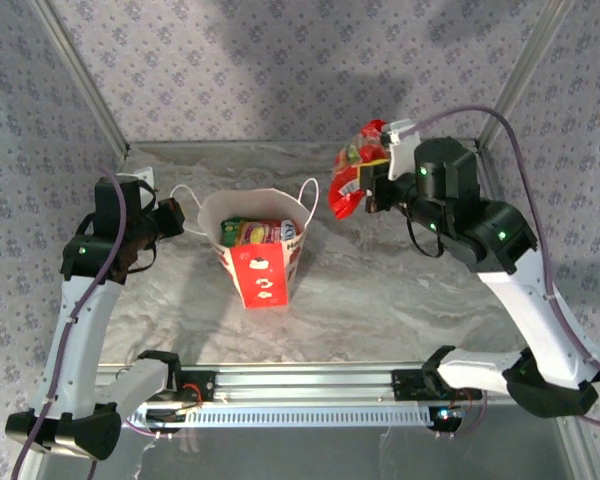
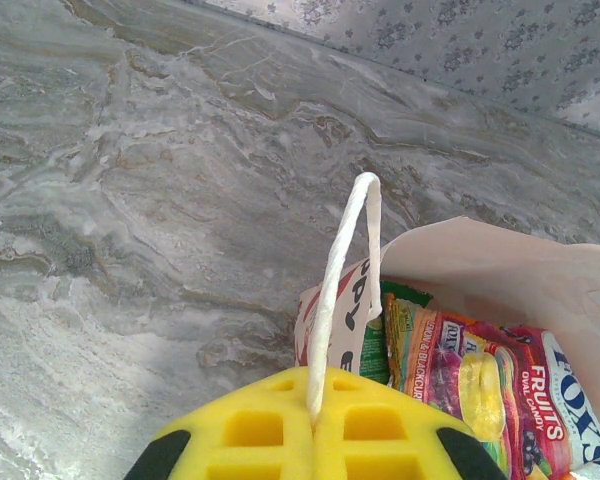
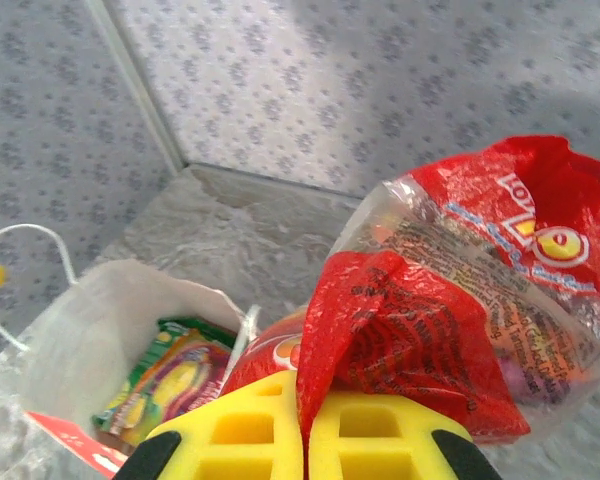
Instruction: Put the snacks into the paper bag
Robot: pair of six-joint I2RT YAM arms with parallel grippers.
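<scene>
Paper bag [image 1: 263, 275] has its cord handle [image 2: 334, 290] pinched in left tool [image 2: 315, 418]; right tool [image 3: 302, 420] clamps crinkly red packet [image 3: 460, 300].

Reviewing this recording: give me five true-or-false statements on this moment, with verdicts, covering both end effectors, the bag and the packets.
1. The left end effector is shut on the bag's cord handle. True.
2. The right end effector is open and holds nothing. False: it is shut on a red packet.
3. The bag lies flat on its side. False: it stands upright with its mouth open.
4. Packets lie inside the bag, among them a fruit-print packet. True.
5. The red packet is inside the bag. False: it is held outside, to the right of the bag.
</scene>
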